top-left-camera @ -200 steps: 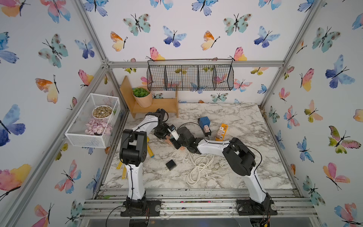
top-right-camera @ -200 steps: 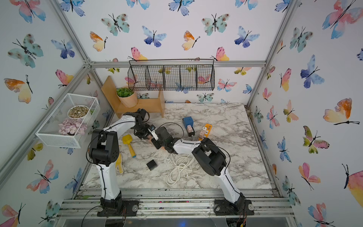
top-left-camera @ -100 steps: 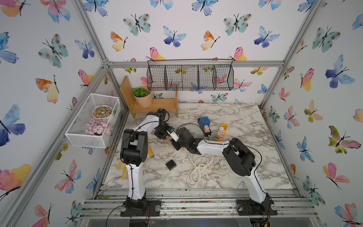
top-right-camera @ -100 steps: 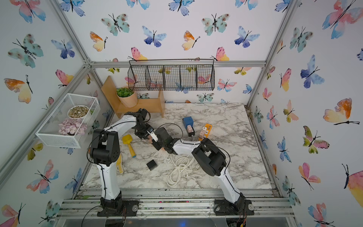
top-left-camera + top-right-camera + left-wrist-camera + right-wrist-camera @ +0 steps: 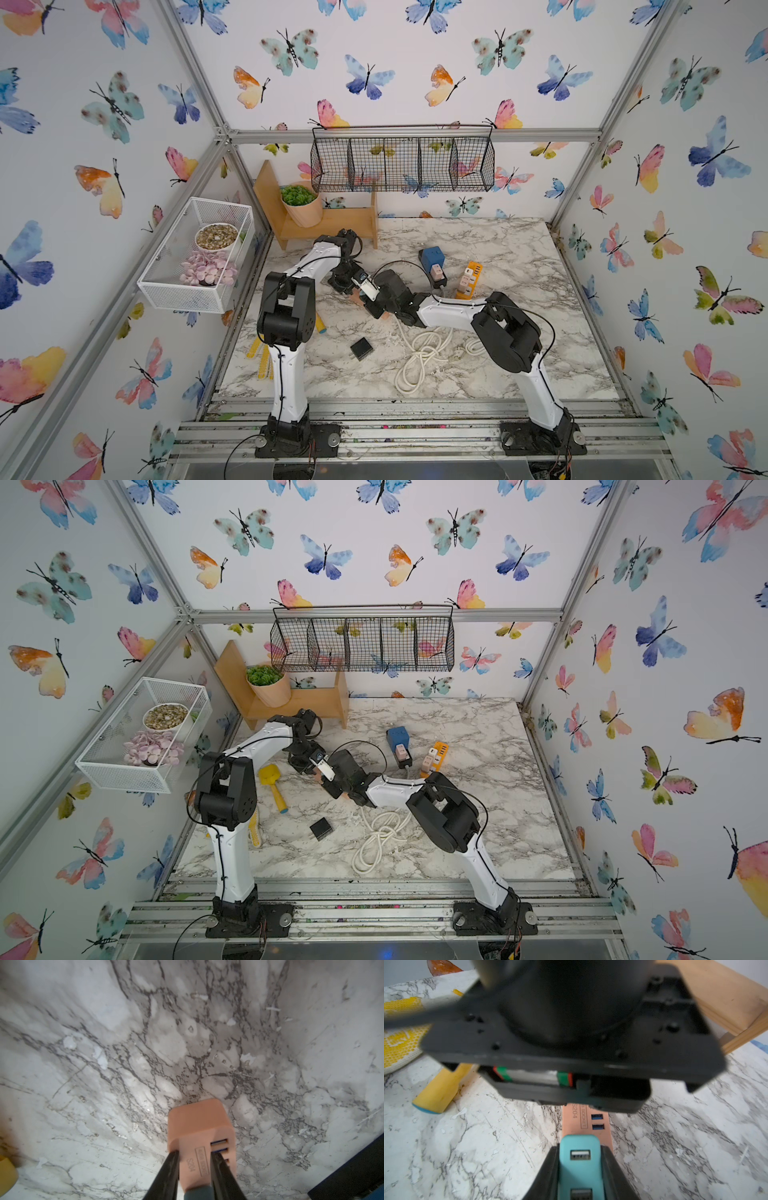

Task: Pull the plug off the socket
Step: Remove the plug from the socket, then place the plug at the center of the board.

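On the marble table (image 5: pixel 519 291), left of centre, two arms meet. The left gripper (image 5: pixel 195 1155) has its fingers over the face of a pink socket (image 5: pixel 199 1122). The right gripper (image 5: pixel 579 1150) clamps a teal plug (image 5: pixel 579 1169), which sits in the socket's upper face.

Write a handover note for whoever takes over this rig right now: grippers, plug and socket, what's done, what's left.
Left gripper: jaws over the pink socket, not gripping its sides, low over the marble table.
Right gripper: jaws shut on the teal plug, facing the left gripper.
Done: the right gripper's grasp on the plug is set.
Left: the plug is not yet out. It sits in the socket's upper face with no gap showing. Likely next move: hold the socket with the left gripper and draw the plug straight up with the right.
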Tool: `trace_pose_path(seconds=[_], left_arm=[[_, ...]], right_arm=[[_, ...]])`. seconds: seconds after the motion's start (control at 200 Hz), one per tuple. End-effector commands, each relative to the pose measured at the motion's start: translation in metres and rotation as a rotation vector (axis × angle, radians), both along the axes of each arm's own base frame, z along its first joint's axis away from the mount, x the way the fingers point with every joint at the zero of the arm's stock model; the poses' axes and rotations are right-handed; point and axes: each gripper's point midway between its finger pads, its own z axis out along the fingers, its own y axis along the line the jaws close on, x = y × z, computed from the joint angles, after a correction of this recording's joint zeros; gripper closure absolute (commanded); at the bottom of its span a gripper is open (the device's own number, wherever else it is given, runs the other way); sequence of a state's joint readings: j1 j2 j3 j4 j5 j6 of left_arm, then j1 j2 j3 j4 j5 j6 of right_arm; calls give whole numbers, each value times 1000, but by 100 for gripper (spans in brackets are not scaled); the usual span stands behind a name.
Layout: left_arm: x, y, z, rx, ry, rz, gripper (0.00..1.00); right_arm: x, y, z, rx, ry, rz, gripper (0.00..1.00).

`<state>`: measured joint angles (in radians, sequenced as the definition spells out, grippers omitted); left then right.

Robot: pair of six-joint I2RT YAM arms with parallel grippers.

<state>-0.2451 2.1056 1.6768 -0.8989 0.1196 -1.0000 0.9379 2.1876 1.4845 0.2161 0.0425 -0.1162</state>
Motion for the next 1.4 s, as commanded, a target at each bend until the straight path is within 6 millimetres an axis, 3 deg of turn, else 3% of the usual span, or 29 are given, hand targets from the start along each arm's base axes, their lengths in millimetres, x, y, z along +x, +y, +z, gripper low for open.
trace_pose_path(seconds=[0.0,0.31,0.516,0.751,0.991,1.391], left_arm=[[-38,11,-57,84,197,1,70],[-34,7,-56,68,188,0,70],[-21,1,-42,44,135,-20,67],[-7,-8,-27,6,85,-47,65],[-8,-9,-26,1,83,-64,64],[-11,-9,-27,-4,86,-66,64]], right_arm=[[14,-9,50,79,-58,-42,98],[12,-19,79,176,-5,-67,98],[-24,-25,99,382,233,-68,98],[-67,-28,100,599,606,-78,98],[-82,-19,79,692,781,-109,98],[-102,26,16,582,899,-145,98]])
